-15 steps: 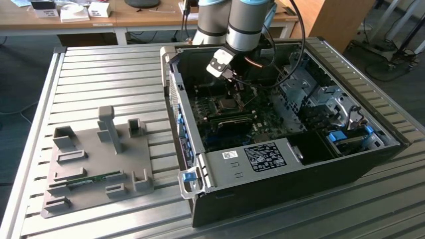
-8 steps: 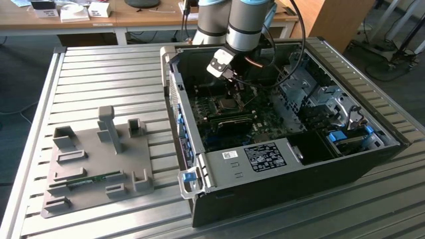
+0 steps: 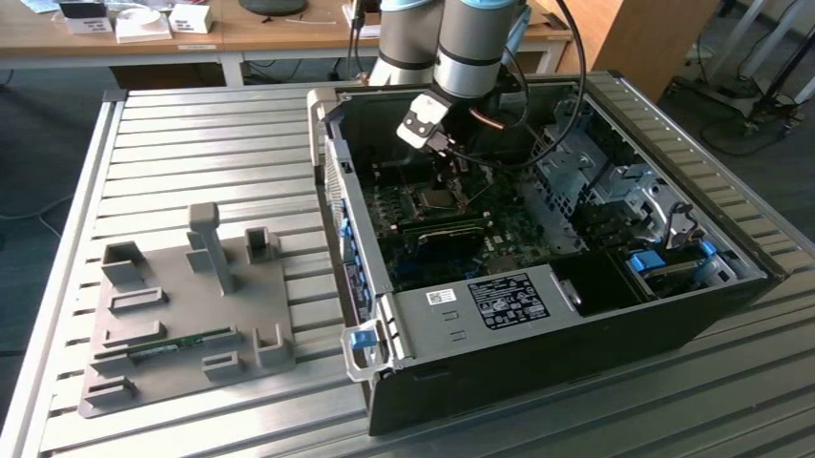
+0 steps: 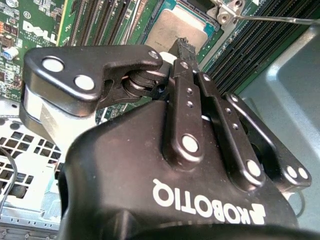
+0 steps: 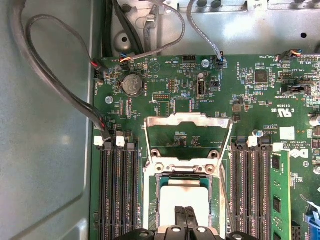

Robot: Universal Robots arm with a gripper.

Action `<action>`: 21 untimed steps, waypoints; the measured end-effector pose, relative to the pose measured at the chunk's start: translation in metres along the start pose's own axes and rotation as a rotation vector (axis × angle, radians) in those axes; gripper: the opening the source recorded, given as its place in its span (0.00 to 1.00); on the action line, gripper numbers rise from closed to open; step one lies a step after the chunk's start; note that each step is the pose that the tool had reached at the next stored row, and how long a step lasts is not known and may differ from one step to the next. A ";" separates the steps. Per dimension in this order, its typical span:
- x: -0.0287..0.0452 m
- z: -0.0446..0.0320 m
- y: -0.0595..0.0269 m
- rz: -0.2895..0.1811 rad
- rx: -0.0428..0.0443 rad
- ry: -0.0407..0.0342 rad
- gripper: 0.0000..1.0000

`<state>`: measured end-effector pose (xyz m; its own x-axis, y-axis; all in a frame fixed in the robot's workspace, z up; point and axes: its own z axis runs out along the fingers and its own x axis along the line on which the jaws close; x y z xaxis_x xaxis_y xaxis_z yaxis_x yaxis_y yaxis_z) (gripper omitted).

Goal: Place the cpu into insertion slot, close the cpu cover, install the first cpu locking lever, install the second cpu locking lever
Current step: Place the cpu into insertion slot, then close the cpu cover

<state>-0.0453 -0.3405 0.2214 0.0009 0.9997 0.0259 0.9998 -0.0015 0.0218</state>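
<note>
1. Nearest the lens in the first wrist view, the black metal-linked gripper (image 5: pixel 185 214) is seen with its two fingertips pressed together and nothing clamped between them, directly over the cpu. Contact with it cannot be told.
2. The small flat square cpu (image 5: pixel 184 194), matt silvery-grey on top, is seated inside the insertion slot (image 5: pixel 152 200), a square dark socket edged by a silvery metal rim.
3. The cpu cover (image 5: pixel 187 119), a thin silvery frame with a square window, is hinged at the slot's edge and stands raised open.
4. A thin bare-metal locking lever (image 4: pixel 280 20) is stretched away from the socket's corner.
5. The slot is flanked on both sides by long black ribbed memory slots (image 5: pixel 117 190); a green memory module (image 5: pixel 277 195) is held in one.
6. All are carried on the glossy green circuit board (image 5: pixel 165 75), where a round silver coin battery (image 5: pixel 132 85) is set.
7. The board is housed in an open black computer case (image 3: pixel 574 353) laid on a ribbed metal table (image 3: pixel 191 143), beside a grey moulded fixture tray (image 3: pixel 178 315).
</note>
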 end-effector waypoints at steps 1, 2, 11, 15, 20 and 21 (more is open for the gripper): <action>0.0000 0.0000 0.0000 -0.001 0.0000 0.0000 0.11; 0.0000 0.0001 0.0001 -0.009 0.0003 0.0002 0.11; 0.0000 0.0006 0.0001 -0.045 0.0011 0.0010 0.11; 0.0000 0.0005 0.0001 -0.045 0.0011 0.0010 0.11; 0.0001 -0.0026 0.0002 -0.045 0.0012 0.0010 0.11; 0.0001 -0.0036 0.0002 -0.045 0.0012 0.0010 0.11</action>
<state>-0.0451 -0.3405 0.2250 -0.0444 0.9987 0.0258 0.9988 0.0439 0.0219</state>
